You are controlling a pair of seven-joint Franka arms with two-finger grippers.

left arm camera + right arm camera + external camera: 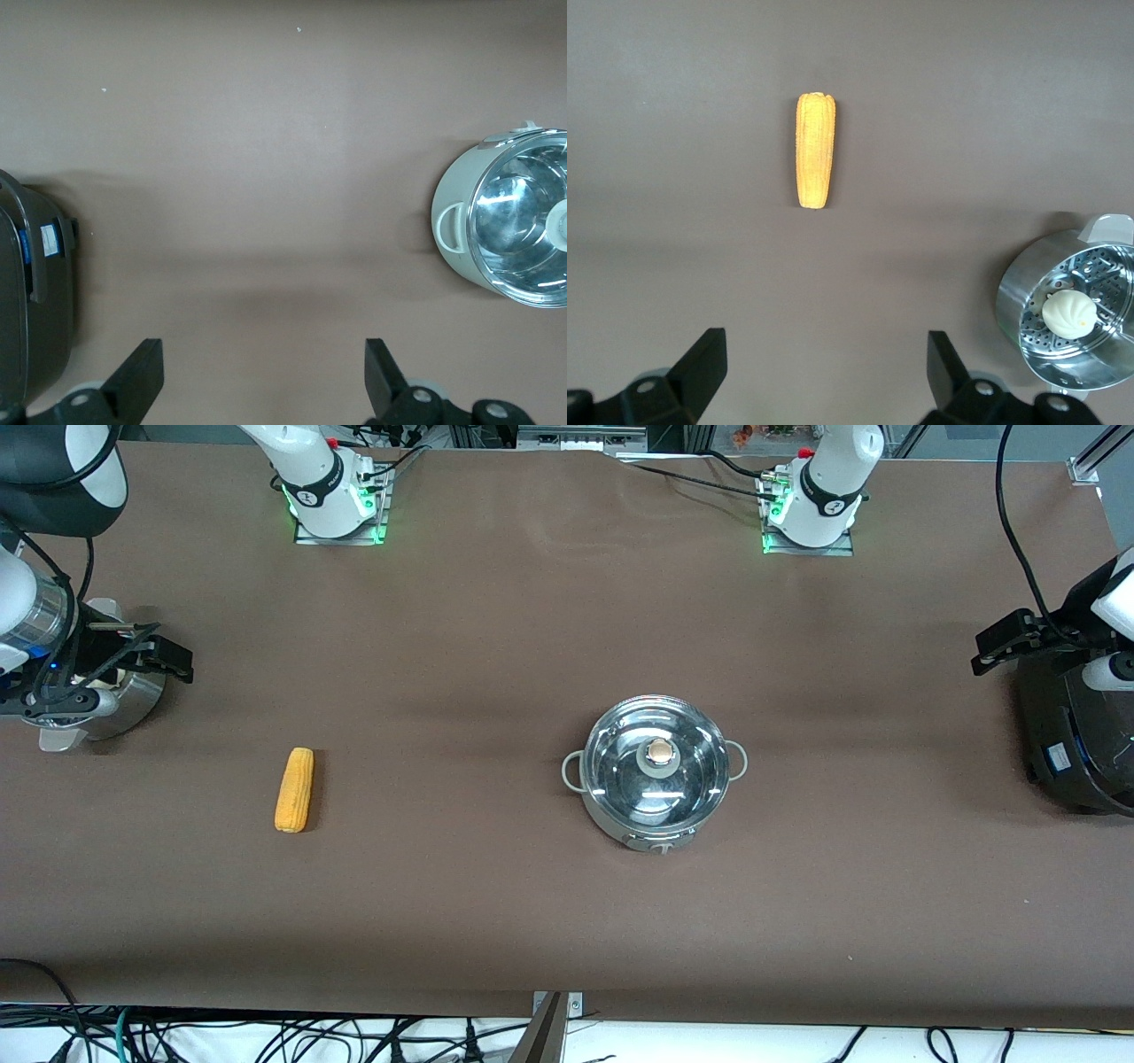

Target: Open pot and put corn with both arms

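Note:
The shiny steel pot [656, 797] stands mid-table with its glass lid [687, 766] on and the tan knob [659, 752] on top; it also shows in the left wrist view [509, 221]. The yellow-orange corn [294, 789] lies flat on the brown table toward the right arm's end, and also shows in the right wrist view [815, 150]. My right gripper [168, 657] is open and empty over the table's right-arm end [824, 367], apart from the corn. My left gripper [992, 646] is open and empty at the left arm's end [261, 372], apart from the pot.
A steel vessel without loop handles [124, 691] sits beneath the right arm; in the right wrist view it [1028, 310] holds a white bun [1068, 312]. A big black cooker [1076, 726] stands at the left arm's end, also in the left wrist view [31, 292].

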